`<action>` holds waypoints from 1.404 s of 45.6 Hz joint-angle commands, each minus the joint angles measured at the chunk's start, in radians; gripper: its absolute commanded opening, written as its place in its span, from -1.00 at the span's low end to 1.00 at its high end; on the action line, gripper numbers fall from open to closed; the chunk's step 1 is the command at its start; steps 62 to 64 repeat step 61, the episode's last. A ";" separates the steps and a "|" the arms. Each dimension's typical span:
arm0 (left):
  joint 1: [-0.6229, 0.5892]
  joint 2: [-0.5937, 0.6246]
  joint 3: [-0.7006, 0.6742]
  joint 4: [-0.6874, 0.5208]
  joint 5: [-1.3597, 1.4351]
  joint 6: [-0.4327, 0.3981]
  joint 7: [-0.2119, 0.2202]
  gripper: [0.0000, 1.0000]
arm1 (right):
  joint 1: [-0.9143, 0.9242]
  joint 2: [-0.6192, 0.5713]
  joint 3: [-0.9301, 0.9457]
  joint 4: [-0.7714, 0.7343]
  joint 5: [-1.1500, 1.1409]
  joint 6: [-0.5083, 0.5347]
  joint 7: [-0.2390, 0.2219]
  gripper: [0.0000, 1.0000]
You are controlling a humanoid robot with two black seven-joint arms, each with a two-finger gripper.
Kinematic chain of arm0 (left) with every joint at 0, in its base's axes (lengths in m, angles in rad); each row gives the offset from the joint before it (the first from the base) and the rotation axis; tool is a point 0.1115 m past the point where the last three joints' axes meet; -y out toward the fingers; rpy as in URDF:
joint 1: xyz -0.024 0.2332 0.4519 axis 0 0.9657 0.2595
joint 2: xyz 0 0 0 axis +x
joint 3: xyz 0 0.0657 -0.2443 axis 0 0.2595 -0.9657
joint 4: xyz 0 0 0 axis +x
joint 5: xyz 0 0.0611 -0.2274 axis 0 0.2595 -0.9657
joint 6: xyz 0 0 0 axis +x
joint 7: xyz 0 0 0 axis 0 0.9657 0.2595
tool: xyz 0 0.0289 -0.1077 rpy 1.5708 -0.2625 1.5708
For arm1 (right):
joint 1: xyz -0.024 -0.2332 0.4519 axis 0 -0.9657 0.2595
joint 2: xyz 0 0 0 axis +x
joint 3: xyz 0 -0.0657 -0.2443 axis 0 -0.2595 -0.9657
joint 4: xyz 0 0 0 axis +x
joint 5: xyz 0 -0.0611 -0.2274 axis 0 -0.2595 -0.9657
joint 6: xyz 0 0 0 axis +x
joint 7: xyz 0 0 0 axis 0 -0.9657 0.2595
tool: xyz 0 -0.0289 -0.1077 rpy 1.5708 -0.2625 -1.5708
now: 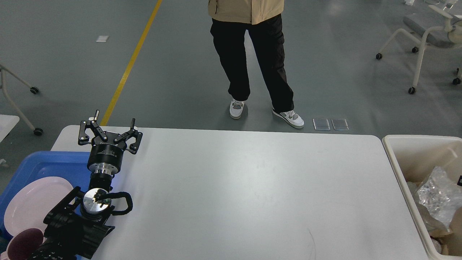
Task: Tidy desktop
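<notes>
The white desktop (238, 187) fills the middle of the head view and bears nothing but my left arm. My left gripper (110, 127) hovers over its far left corner, fingers spread open and empty. A crumpled silver plastic bag (438, 196) lies inside the cream bin (409, 159) at the right edge. My right gripper is out of view; only a tiny dark bit shows at the right frame edge.
A blue tray (43, 168) at the left holds a pink plate (32, 204) and a dark red bowl (23, 243). A person (252, 57) stands just beyond the table's far edge. A wheeled chair (429, 32) stands at the back right.
</notes>
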 commanded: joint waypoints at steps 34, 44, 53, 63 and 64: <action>0.001 0.000 0.000 -0.002 0.000 0.000 0.002 1.00 | 0.269 0.146 1.528 0.242 0.135 0.129 0.299 1.00; 0.001 0.000 0.000 -0.002 0.000 0.000 0.002 1.00 | 0.165 0.084 1.545 0.588 0.124 0.126 0.546 1.00; 0.001 0.000 0.000 -0.002 0.000 0.000 0.002 1.00 | 0.070 0.207 1.615 0.588 0.124 0.063 0.560 1.00; 0.001 0.000 0.000 -0.002 0.000 0.000 0.002 1.00 | 0.053 0.227 1.623 0.588 0.124 0.058 0.560 1.00; 0.001 0.000 0.000 -0.002 0.000 0.000 0.002 1.00 | 0.053 0.227 1.623 0.588 0.124 0.058 0.560 1.00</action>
